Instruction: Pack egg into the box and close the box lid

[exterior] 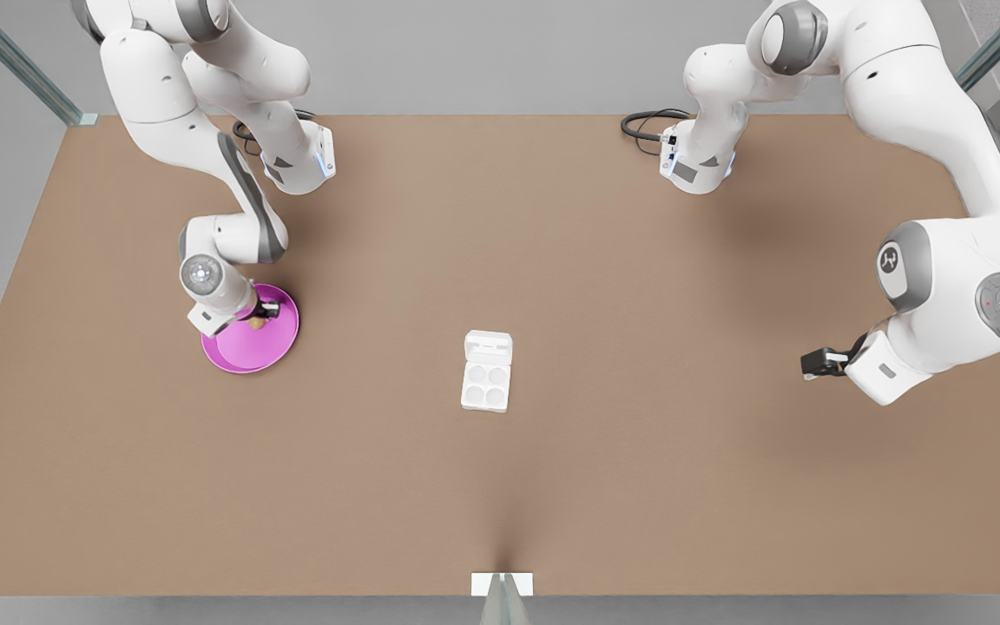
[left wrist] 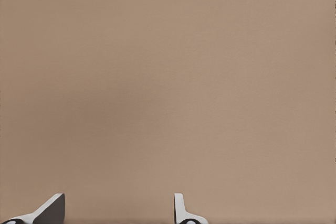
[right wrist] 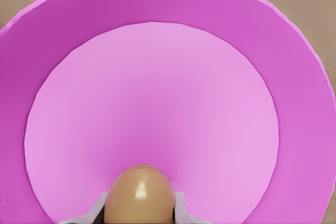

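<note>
Right hand (exterior: 264, 314): over the pink plate (exterior: 279, 347) at the front view's left, fingers closed around the egg (right wrist: 139, 195). Left hand (exterior: 812, 363): above bare tabletop (exterior: 639, 469) at the front view's right, fingers spread wide, holding nothing. The box (exterior: 485, 385) sits mid-tabletop, box lid (exterior: 489, 347) folded open. No legible writing.

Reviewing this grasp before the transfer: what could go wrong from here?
1. The right gripper sits over the pink plate with its fingers on either side of the smooth egg; a thin pinch could let it slip out on the lift.
2. The box has small cups; a slightly off release could leave the egg on a rim.
3. The lid lies open. The left gripper waits, open, far off.
</note>
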{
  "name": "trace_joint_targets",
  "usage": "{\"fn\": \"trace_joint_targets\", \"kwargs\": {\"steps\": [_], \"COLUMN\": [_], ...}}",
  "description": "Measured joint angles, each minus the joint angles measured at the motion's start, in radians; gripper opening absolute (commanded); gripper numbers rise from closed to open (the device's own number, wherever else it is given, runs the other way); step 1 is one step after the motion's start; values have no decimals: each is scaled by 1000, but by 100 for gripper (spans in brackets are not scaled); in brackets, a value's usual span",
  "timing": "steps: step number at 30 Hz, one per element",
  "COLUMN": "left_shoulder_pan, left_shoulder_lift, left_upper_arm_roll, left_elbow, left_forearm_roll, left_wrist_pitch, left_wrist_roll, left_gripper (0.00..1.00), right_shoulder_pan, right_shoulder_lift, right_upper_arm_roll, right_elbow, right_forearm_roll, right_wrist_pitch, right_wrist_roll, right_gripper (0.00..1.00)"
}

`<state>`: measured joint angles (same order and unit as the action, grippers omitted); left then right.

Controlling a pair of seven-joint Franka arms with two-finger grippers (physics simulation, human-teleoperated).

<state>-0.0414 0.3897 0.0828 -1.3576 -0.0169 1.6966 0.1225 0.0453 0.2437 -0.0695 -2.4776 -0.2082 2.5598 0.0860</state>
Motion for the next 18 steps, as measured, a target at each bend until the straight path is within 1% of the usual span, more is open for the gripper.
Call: {"fn": "trace_joint_targets", "kwargs": {"steps": [5, 7, 11, 18], "left_shoulder_pan": [0, 2, 3, 38], "left_shoulder_lift": [0, 0, 0, 0], "left_upper_arm_roll": [0, 0, 2, 2], "left_elbow": [0, 0, 0, 0], "left_forearm_roll": [0, 0, 0, 0], "left_wrist_pitch": [0, 0, -1, 0], "left_wrist_roll": [-1, -1, -1, -1], "left_gripper": [100, 100, 100, 100], "right_shoulder_pan": [6, 21, 116, 270], "right_shoulder_lift": [-2, 0, 8, 19], "right_upper_arm_roll": [5, -1, -5, -5], "right_elbow": [68, 112, 184, 255], "right_forearm_roll": [56, 4, 1, -2], "right_wrist_pitch": [-32, -41, -43, -40], "right_wrist_roll": [-59, -17, -10, -10], "right_gripper": [58, 58, 58, 58]}}
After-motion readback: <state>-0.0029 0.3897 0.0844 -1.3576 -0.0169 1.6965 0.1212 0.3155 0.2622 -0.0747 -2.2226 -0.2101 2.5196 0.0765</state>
